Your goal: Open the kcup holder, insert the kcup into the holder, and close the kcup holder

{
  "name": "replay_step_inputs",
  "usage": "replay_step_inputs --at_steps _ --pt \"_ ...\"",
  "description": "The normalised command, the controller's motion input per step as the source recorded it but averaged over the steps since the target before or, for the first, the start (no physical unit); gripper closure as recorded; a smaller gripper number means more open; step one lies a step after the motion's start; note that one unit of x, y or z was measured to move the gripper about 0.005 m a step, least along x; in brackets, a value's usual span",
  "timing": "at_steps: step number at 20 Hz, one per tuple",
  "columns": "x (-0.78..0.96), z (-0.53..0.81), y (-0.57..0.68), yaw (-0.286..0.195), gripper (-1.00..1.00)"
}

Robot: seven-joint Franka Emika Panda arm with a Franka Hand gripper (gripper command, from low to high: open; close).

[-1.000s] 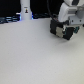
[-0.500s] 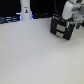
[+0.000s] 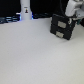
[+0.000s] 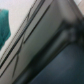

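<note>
The kcup holder [image 3: 62, 27] is a black boxy unit with two stacked fronts, standing on the white table at the exterior view's upper right. The arm reaches down from the top right, and my gripper [image 3: 74, 19] is right against the holder's upper far corner. Its jaws are too small and blurred to read. The wrist view is filled with a blurred close-up of the holder's dark panels and edges [image 4: 55, 55]. A teal-green patch [image 4: 4, 25] shows at that picture's edge; I cannot tell whether it is the kcup. No kcup shows in the exterior view.
A white upright object [image 3: 25, 9] with a blue glow at its base stands at the back, toward the exterior view's left. Dark clutter runs along the table's [image 3: 35, 57] far edge.
The holder's upper part has been raised. The arm stays at the holder's upper right corner and the holder's base has not visibly moved.
</note>
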Motion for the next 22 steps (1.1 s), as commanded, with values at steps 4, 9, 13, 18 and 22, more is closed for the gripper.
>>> replay_step_inputs --at_steps 4,9,13,18,22 --pt "-0.33 0.30 0.42 0.044 -1.00" --pt "-0.01 0.45 0.18 0.013 -1.00" --pt "0.10 0.62 0.10 0.000 -1.00" --pt "0.07 0.13 0.01 0.002 -1.00" --pt "0.03 0.00 0.00 -0.001 -1.00"
